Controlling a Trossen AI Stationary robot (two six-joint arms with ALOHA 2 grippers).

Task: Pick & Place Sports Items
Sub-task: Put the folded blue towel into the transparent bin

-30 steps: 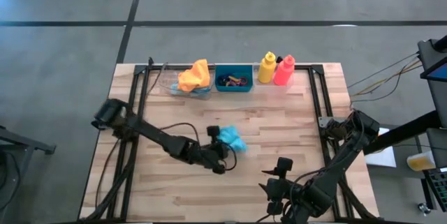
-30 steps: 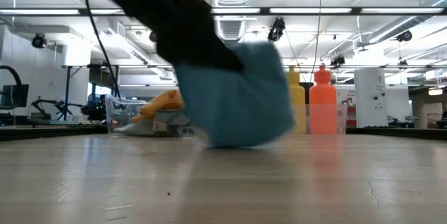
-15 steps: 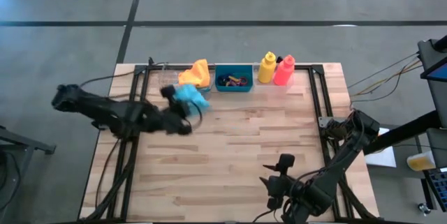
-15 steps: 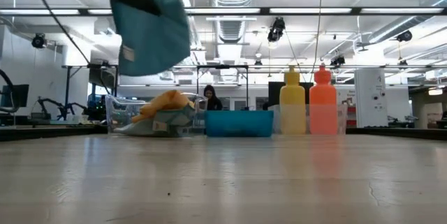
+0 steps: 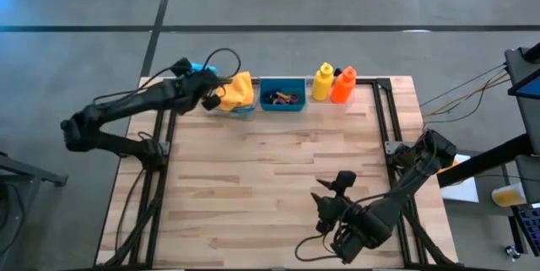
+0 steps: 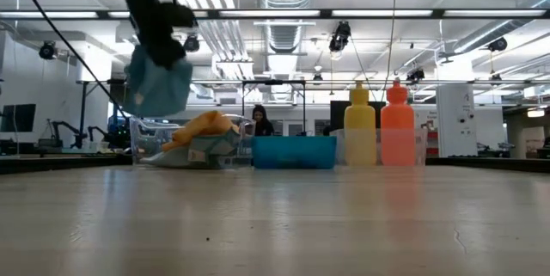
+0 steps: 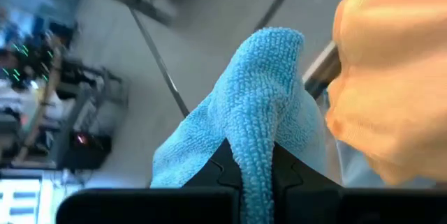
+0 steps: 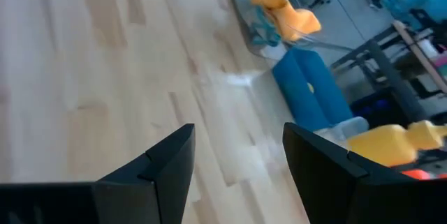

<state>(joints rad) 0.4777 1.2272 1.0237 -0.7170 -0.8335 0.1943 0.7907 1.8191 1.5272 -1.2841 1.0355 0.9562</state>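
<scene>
The left gripper (image 5: 205, 79) is pinched shut on the teal cloth (image 7: 258, 119), whose terry fabric is squeezed between its two dark fingers (image 7: 227, 172) and bunches up above them. In the low view the cloth (image 6: 159, 87) hangs in the air from the gripper, above the clear plastic tray (image 6: 150, 143) at the table's far edge. From above, the gripper sits at the far left corner of the table (image 5: 278, 178), just to the left of the teal rectangular bin (image 5: 283, 96), with only a small patch of the cloth (image 5: 201, 67) showing beside the arm.

The orange cloth (image 5: 236, 91) lies heaped in the tray, between the left gripper and the bin, and in the left wrist view it is right beside the held cloth. A bit of pale blue fabric (image 5: 240, 111) shows under its near edge.

Inside the bin lie several small rings (image 5: 283, 98); their colours are hard to tell apart. Just right of the bin stand the yellow bottle (image 5: 322, 82) and the pink-red bottle (image 5: 342, 85), upright and touching each other.

The right gripper (image 5: 325, 212) is over the near part of the table, well apart from the bin, with its fingers (image 8: 157, 165) spread and nothing between them, only bare wood.
</scene>
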